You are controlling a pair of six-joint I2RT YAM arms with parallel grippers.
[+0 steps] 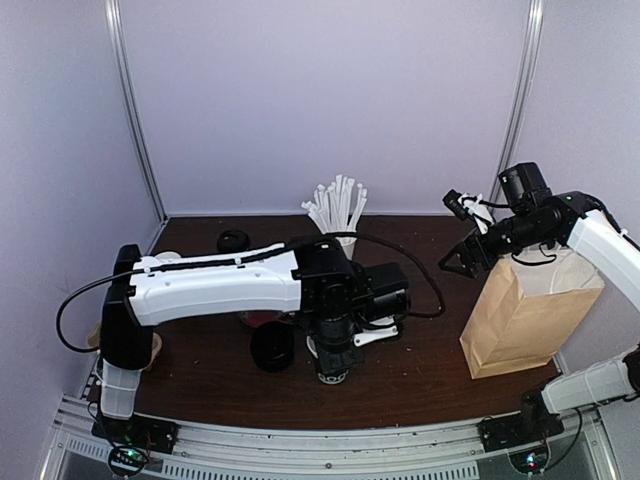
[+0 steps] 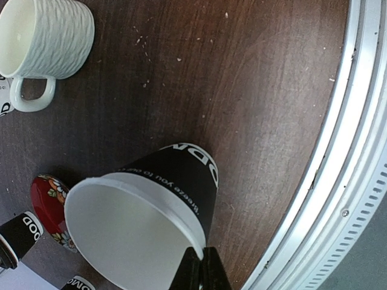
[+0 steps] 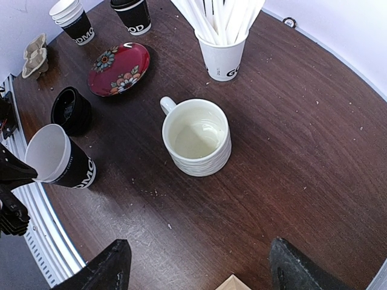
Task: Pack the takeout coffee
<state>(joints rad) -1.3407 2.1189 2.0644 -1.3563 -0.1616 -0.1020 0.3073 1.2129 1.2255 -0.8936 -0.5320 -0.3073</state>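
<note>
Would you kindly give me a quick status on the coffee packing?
Left gripper shut on rim of lidless paper cup, tilted. Right gripper open beside paper bag. Mug stands between cup and bag.

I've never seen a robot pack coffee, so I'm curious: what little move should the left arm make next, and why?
Probably tip the paper cup upright and set it down. The left gripper pinches its rim, it leans, and it has no lid; what looks like a black lid lies beside it.
</note>
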